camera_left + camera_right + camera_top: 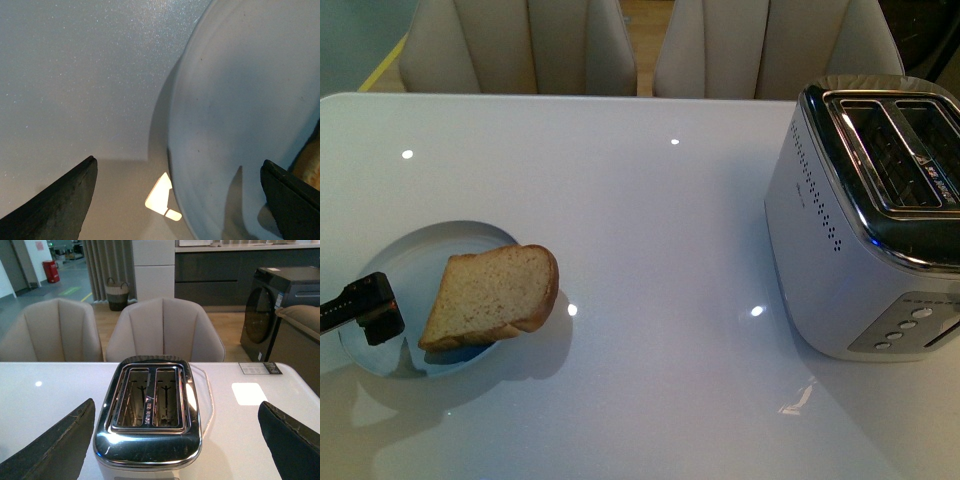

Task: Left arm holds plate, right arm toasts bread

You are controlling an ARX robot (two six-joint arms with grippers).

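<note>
My left gripper (178,161) is spread wide at the plate's edge. My right gripper (176,403) is spread too and holds nothing.

One left finger hangs over the white table (650,200), the other over the pale blue plate (420,250), with the rim between them. The bread (492,295) lies tilted on the plate, overhanging its right edge. The silver toaster (820,250) stands well apart on the right, framed between my right fingers.

Nothing can be read. The toaster (820,240), at 3 o'clock on the table (650,200), bears a label (148,409) between its slots, too blurred.
</note>
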